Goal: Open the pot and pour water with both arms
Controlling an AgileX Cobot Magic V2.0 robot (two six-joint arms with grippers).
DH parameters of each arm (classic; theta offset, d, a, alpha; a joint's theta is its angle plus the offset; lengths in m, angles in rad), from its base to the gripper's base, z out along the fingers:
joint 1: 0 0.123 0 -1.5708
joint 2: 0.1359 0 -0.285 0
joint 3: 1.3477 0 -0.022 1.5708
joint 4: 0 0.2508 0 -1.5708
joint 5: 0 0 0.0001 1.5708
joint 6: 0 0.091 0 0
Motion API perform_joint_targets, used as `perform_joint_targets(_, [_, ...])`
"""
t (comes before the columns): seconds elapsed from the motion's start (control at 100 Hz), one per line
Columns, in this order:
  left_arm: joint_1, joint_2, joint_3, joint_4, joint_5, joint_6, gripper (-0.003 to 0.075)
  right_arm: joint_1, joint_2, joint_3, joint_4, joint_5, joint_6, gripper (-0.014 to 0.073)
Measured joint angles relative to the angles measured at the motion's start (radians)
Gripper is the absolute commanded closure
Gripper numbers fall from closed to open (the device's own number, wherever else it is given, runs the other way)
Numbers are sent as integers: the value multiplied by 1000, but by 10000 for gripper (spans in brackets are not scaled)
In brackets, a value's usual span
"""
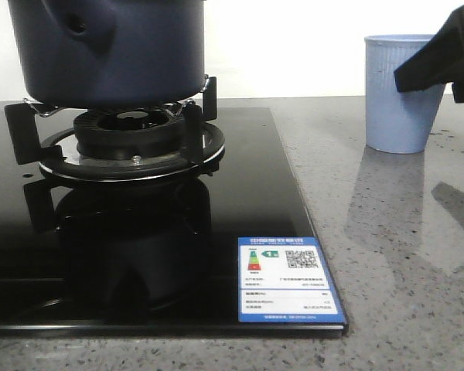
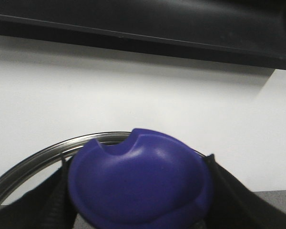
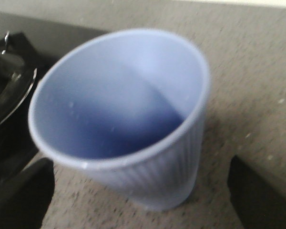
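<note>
The dark navy pot (image 1: 108,50) stands on the burner's pan support; its top is cut off by the frame. In the left wrist view my left gripper (image 2: 140,210) is shut on the lid's purple-blue knob (image 2: 138,186). The lid's metal rim (image 2: 47,152) arcs behind the knob, seen against a white wall. The light blue ribbed cup (image 1: 402,93) stands upright on the counter at the right. It also shows in the right wrist view (image 3: 124,109). My right gripper (image 3: 143,191) is open around the cup, one finger (image 3: 19,191) on each side, both apart from it.
The black glass hob (image 1: 139,255) with the burner (image 1: 131,135) fills the left; a blue energy label (image 1: 288,280) sits at its front right corner. Grey speckled counter (image 1: 402,255) surrounds the cup. The hob's edge and the burner ring (image 3: 9,95) lie close beside the cup.
</note>
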Motion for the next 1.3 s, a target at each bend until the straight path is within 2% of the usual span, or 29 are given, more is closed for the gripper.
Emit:
perform_joint_targets(0.21, [0, 0, 0, 2, 0, 0, 351, -40, -2, 0, -197, -92, 195, -52])
perform_joint_targets(0.37, [0, 0, 0, 2, 0, 0, 351, -123, -16, 0, -197, -160, 261, -52])
perform_joint_targets(0.56, [0, 0, 0, 2, 0, 0, 351, -228, -73, 0, -186, -175, 294, -52])
perform_joint_targets(0.77, [0, 0, 0, 4, -2, 0, 351, -293, -139, 0, -7, -271, 325, -37])
perform_joint_targets(0.86, [0, 0, 0, 4, -4, 0, 351, -310, -162, 0, 81, -322, 330, 42])
perform_joint_targets(0.93, [0, 0, 0, 4, -4, 0, 351, -322, -182, -10, 103, -338, 334, 152])
perform_joint_targets(1.0, [0, 0, 0, 4, -4, 0, 351, -329, -202, -31, 106, -342, 334, 319])
perform_joint_targets(1.11, [0, 0, 0, 4, -4, 0, 351, -329, -231, -81, 87, -346, 335, 661])
perform_joint_targets(1.22, [-9, 0, 0, 4, -1, 0, 351, -329, -261, -144, 35, -343, 347, 646])
perform_joint_targets(1.3, [-30, 0, 0, 6, -1, 0, 351, -310, -291, -182, -20, -288, 378, 646])
